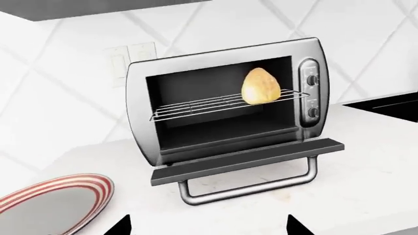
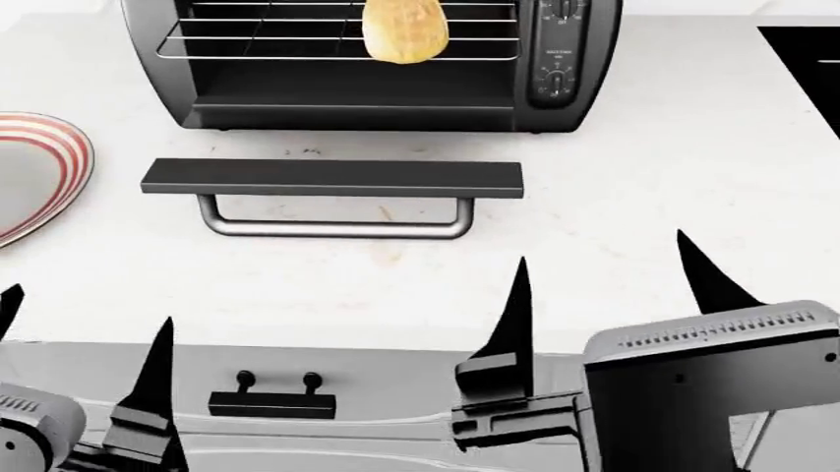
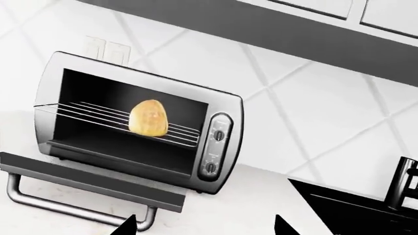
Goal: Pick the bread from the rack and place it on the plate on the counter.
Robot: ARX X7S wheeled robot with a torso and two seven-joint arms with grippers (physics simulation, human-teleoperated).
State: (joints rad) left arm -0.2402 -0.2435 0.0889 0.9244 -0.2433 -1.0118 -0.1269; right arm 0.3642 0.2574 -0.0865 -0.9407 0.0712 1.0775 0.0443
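The golden bread [image 2: 404, 29] stands on the silver wire rack [image 2: 263, 41] inside the open black toaster oven [image 2: 368, 69]; it also shows as bread [image 1: 261, 86] on the rack [image 1: 209, 105] and as bread [image 3: 149, 118] on the rack [image 3: 91, 115]. The red-ringed white plate [image 2: 39, 167] lies on the white counter [image 2: 630, 216] at the left, also seen as plate [image 1: 56, 200]. My left gripper [image 2: 82, 329] is open near the counter's front edge. My right gripper [image 2: 611, 280] is open too, in front of the oven door [image 2: 330, 178]. Both are empty.
The oven door lies flat and open with its metal handle [image 2: 334, 228] toward me. A dark hob [image 2: 808, 59] sits at the right on the counter. A grey cabinet front with a black handle [image 2: 273, 398] is below the counter edge.
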